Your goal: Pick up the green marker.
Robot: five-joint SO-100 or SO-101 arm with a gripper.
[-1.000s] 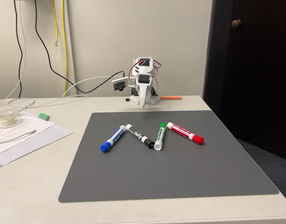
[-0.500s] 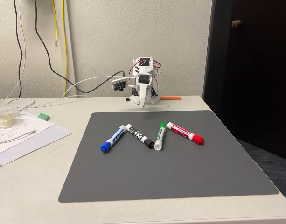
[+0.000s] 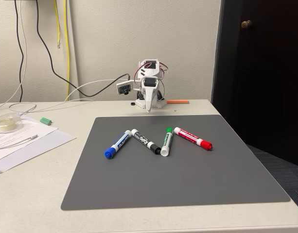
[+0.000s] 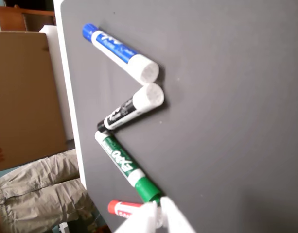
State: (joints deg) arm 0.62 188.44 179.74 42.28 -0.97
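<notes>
The green marker lies on the grey mat, third in a zigzag row, green cap toward the arm and white end near me in the fixed view. In the wrist view the green marker runs diagonally, its cap close to the white fingertips at the bottom edge. My gripper hangs point-down at the folded arm behind the mat, well away from the marker. The gripper looks shut, with nothing held.
A blue marker, a black marker and a red marker flank the green one. Papers, a tape roll and a small green piece lie at left. An orange pen sits behind the mat.
</notes>
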